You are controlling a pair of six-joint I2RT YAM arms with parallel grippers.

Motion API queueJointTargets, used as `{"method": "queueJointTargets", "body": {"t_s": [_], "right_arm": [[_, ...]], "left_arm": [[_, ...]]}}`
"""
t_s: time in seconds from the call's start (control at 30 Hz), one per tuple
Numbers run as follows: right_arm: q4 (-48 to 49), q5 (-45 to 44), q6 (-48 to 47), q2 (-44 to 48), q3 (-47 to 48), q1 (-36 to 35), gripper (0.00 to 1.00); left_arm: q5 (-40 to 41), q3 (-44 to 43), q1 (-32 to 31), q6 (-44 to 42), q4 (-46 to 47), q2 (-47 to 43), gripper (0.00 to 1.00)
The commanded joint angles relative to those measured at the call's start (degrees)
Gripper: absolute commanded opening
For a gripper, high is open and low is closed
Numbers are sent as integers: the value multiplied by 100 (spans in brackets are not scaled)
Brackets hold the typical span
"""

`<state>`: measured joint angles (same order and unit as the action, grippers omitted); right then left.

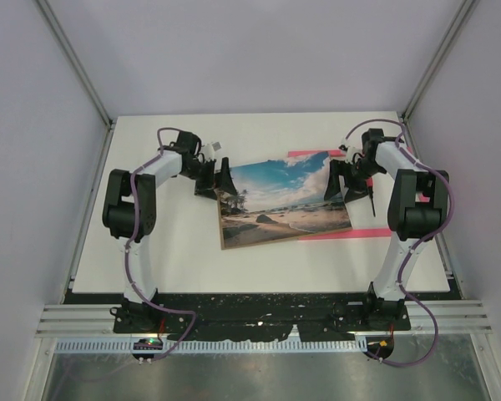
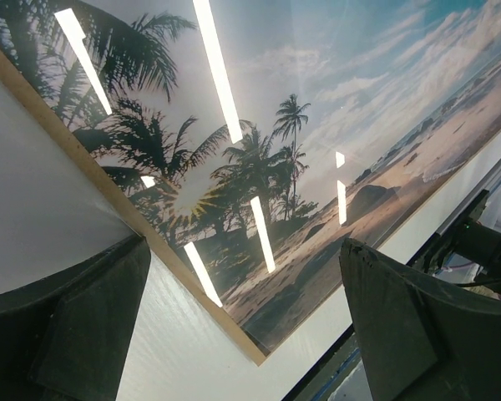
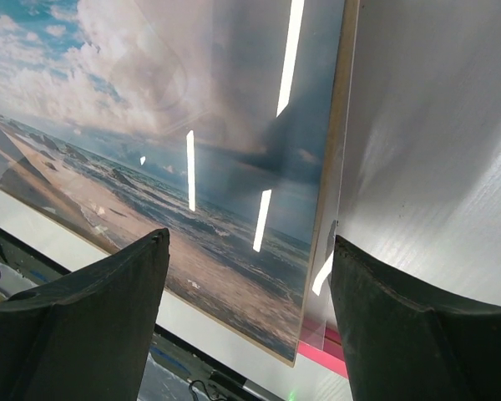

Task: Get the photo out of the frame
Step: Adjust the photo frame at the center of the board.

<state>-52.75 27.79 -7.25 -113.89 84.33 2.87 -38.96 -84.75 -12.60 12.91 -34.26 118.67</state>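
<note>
The photo (image 1: 284,200), a beach print with a tan edge under it, lies flat and skewed on the white table. Its right part covers the pink frame (image 1: 334,235), of which only strips show at the top, bottom and right. My left gripper (image 1: 221,180) hangs open over the photo's upper left corner. In the left wrist view that gripper (image 2: 246,246) straddles a corner of the photo (image 2: 301,125) without touching it. My right gripper (image 1: 338,180) stands open at the photo's right edge. In the right wrist view the photo (image 3: 192,167) and its edge run between that gripper's (image 3: 250,238) fingers, with the frame (image 3: 334,351) below.
A clear pane (image 3: 330,276) juts out past the photo's right edge. The white table (image 1: 175,251) ends at a black strip (image 1: 259,305) in front, by the arm bases. Grey walls close in the back and both sides.
</note>
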Motion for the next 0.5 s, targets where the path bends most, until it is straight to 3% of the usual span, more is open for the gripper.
{"method": "queueJointTargets", "body": {"t_s": [0.0, 0.23, 0.47], "right_arm": [[-121, 289, -14, 155, 48, -41, 78], [-121, -379, -110, 516, 57, -226, 78], [-165, -1363, -66, 753, 74, -893, 78]], "left_arm": [[-508, 117, -102, 107, 332, -213, 100], [-446, 117, -93, 116, 315, -187, 100], [-463, 125, -111, 107, 315, -187, 100]]}}
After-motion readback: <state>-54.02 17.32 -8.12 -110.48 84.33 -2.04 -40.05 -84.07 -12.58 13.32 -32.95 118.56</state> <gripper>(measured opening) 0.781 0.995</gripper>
